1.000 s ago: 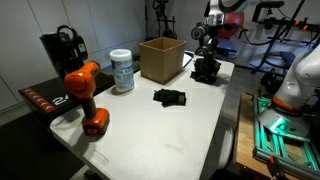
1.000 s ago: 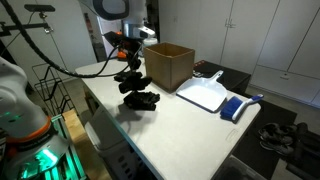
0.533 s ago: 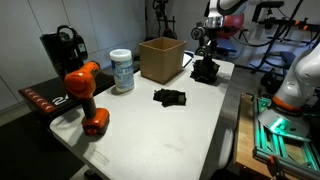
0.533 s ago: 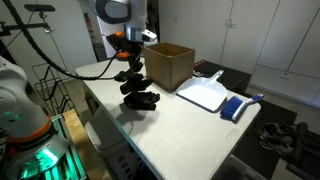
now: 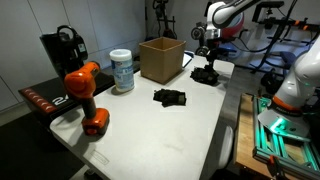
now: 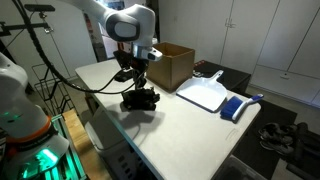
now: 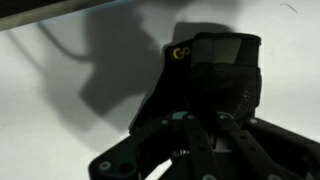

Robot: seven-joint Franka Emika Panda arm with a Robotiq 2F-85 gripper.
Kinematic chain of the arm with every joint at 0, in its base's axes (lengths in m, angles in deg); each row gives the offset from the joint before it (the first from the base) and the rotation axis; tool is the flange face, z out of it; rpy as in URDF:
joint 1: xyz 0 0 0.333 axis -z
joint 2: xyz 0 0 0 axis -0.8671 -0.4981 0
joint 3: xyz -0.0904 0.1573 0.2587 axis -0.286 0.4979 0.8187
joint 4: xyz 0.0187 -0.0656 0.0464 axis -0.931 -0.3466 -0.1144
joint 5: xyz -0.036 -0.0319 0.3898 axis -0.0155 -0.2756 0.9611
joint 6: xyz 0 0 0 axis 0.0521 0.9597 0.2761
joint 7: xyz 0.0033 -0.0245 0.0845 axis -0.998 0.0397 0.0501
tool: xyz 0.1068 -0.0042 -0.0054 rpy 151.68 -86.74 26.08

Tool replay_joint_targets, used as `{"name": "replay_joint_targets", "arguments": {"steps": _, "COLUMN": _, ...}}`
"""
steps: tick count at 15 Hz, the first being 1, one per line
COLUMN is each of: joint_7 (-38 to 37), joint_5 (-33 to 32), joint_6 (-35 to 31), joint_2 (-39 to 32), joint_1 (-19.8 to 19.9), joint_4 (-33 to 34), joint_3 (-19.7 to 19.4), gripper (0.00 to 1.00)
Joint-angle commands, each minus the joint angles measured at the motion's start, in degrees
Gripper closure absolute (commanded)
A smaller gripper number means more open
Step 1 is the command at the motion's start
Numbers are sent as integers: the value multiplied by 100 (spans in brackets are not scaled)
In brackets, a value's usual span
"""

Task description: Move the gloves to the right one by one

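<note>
The end effector (image 5: 206,60) hangs just above one black glove (image 5: 207,74), likely placing it; whether clenched or released I cannot tell. The other glove (image 5: 169,97) lies well apart, awaiting its turn

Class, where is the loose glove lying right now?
In an exterior view the loose glove lies mid-table, in front of the cardboard box, away from the gripper.

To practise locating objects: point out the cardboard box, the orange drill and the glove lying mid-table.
cardboard box (image 5: 160,63): in an exterior view, on its front wall.
orange drill (image 5: 81,82): in an exterior view, on its orange body.
mid-table glove (image 5: 169,97): in an exterior view, on its middle.
</note>
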Motion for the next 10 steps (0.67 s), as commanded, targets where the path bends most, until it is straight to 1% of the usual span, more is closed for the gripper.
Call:
{"name": "replay_joint_targets", "arguments": {"steps": 1, "joint_7": -373, "joint_5": -432, "joint_6": -9, "joint_2": -189, "joint_1": 27, "joint_4": 16, "joint_3": 43, "gripper": 57}}
{"name": "replay_joint_targets", "arguments": {"steps": 4, "joint_7": -802, "joint_5": -908, "joint_6": 287, "joint_2": 89, "joint_1": -45, "joint_4": 28, "joint_3": 176, "gripper": 33}}
{"name": "replay_joint_targets", "arguments": {"steps": 5, "joint_7": -912, "joint_5": -979, "joint_6": 304, "joint_2": 202, "joint_1": -90, "joint_4": 30, "joint_3": 239, "gripper": 27}}
{"name": "replay_joint_targets", "arguments": {"steps": 6, "joint_7": -875, "joint_5": -869, "joint_6": 322, "joint_2": 324, "joint_1": -169, "joint_4": 33, "joint_3": 316, "gripper": 19}}
{"name": "replay_joint_targets", "arguments": {"steps": 8, "joint_7": -774, "joint_5": -398, "joint_6": 446, "joint_2": 477, "joint_1": -382, "joint_4": 109, "joint_3": 495, "gripper": 5}}
{"name": "replay_joint_targets", "arguments": {"steps": 9, "joint_7": -700, "joint_5": -141, "joint_6": 486, "joint_2": 496, "joint_1": -504, "joint_4": 155, "joint_3": 577, "gripper": 0}}
{"name": "replay_joint_targets", "arguments": {"steps": 10, "joint_7": -692, "joint_5": 84, "joint_6": 544, "joint_2": 472, "joint_1": -615, "joint_4": 242, "joint_3": 657, "gripper": 0}}
